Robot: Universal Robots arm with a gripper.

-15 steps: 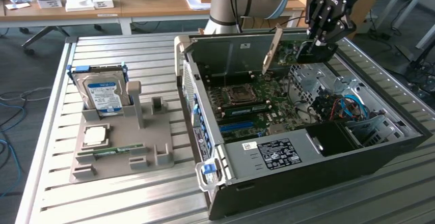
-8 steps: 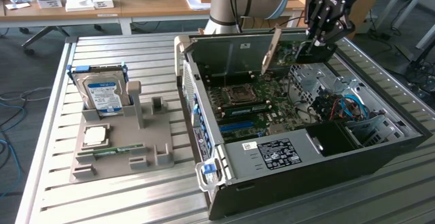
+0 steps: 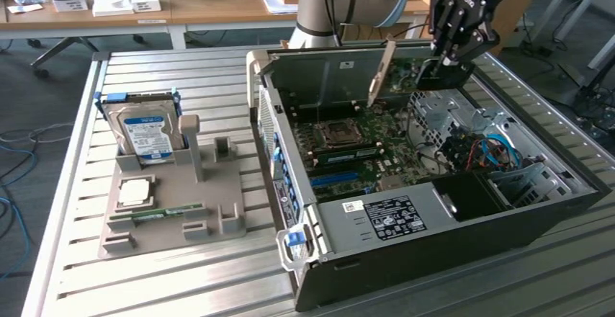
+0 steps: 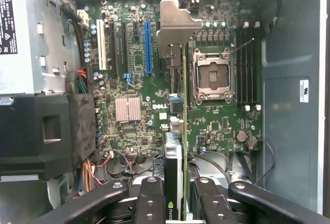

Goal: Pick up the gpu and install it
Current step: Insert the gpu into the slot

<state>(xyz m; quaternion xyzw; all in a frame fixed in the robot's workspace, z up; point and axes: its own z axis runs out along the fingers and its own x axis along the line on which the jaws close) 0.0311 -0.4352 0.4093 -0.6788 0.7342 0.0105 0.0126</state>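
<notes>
My gripper (image 3: 447, 61) hangs over the far end of the open computer case (image 3: 567, 209), shut on the gpu (image 3: 428, 78). The card is held upright above the motherboard (image 3: 370, 148), with its silver end bracket (image 3: 382, 76) slanting down toward the case's back wall. The wrist view looks straight down along the gpu (image 4: 175, 146), which appears edge-on between my two black fingers (image 4: 152, 198). Its bracket (image 4: 175, 25) is at the far end, over the board between the blue expansion slot (image 4: 148, 46) and the processor socket (image 4: 210, 77).
The case lies on its side on a slatted metal table (image 3: 173, 72). At the exterior view's left, a grey holder (image 3: 163, 209) carries a hard drive (image 3: 144, 130), a processor chip (image 3: 135, 191) and a RAM stick (image 3: 158, 215). Cables (image 3: 485, 151) and a power supply (image 3: 394, 216) crowd the case's near end.
</notes>
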